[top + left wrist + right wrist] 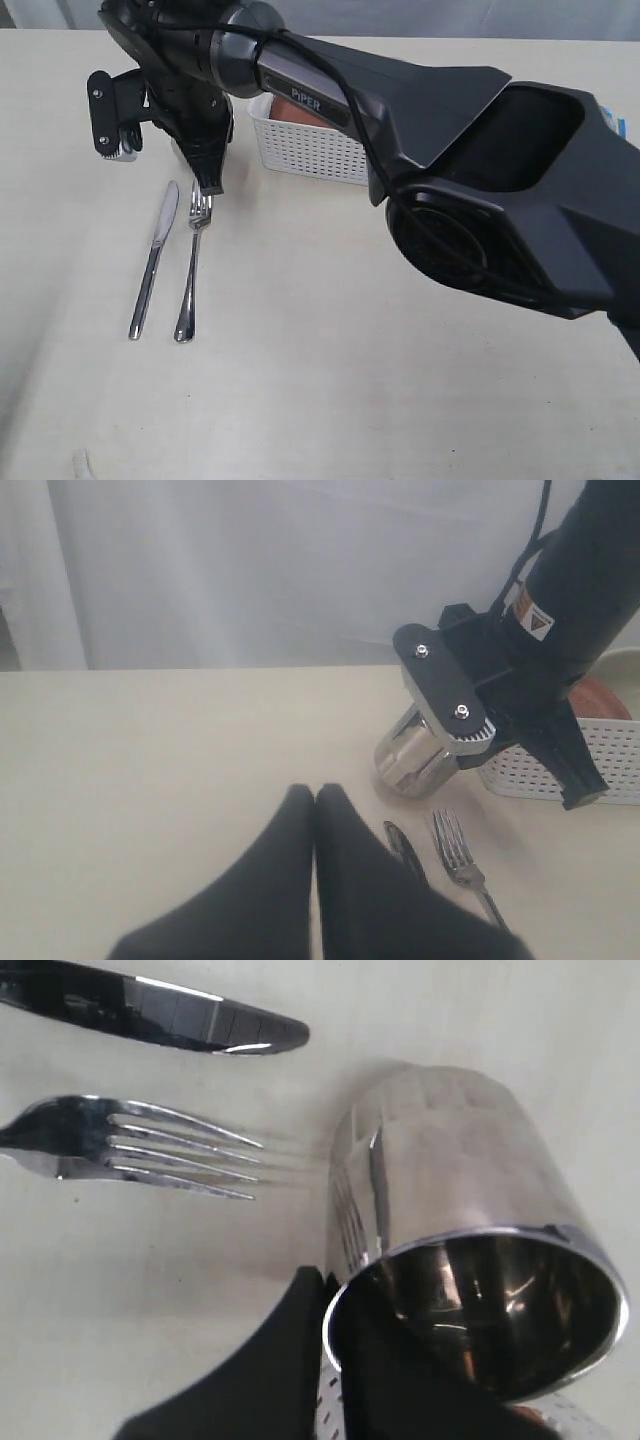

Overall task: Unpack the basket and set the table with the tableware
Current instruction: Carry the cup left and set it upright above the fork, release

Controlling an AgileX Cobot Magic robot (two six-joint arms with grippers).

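My right gripper (330,1292) is shut on the rim of the steel cup (450,1190), with one finger outside the rim and one inside. The cup (413,757) is tilted and low over the table (400,390), just beyond the fork's tines. In the exterior view the right gripper (208,178) mostly hides it. The steel knife (153,262) and fork (191,262) lie side by side on the table. The white basket (312,148) stands behind them with the brown plate (298,112) inside. My left gripper (315,798) is shut and empty, hovering short of the knife (400,845).
The right arm (470,150) stretches across the table from the right and hides much of the basket. A blue bag's edge (616,122) peeks out at the far right. White curtains (250,570) hang beyond the table's far edge.
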